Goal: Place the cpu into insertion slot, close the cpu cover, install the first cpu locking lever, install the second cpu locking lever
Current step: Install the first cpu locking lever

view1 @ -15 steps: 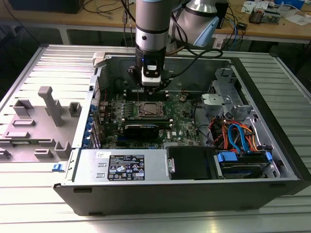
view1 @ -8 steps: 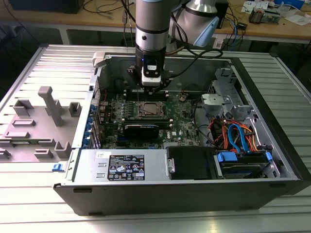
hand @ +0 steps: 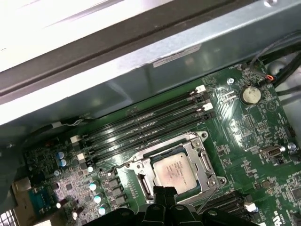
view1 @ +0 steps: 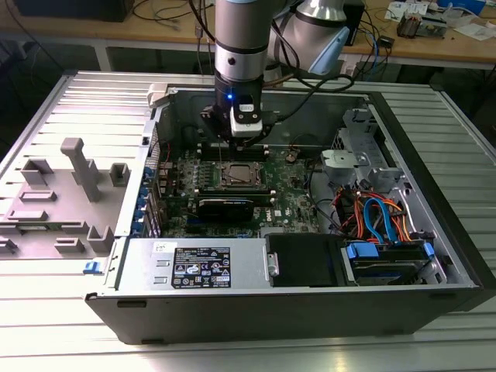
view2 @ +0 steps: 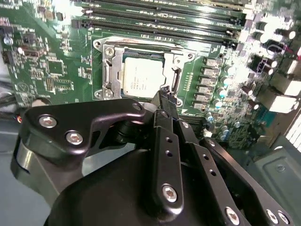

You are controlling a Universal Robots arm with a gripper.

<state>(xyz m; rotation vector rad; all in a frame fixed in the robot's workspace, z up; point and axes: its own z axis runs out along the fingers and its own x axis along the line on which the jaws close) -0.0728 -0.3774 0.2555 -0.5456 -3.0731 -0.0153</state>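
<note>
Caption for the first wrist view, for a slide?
Gripper at the edge of the seated cpu, the cover framing it, memory slots beyond.

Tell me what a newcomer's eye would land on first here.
The silvery cpu, framed by the metal cpu cover, gleams on the green motherboard beside the black memory slots. The black gripper hangs above it. Blue and orange cables stand out at the exterior view's right.

One edge of the cpu [hand: 175,170] (first wrist view) — behind the gripper [hand: 162,191]
</note>
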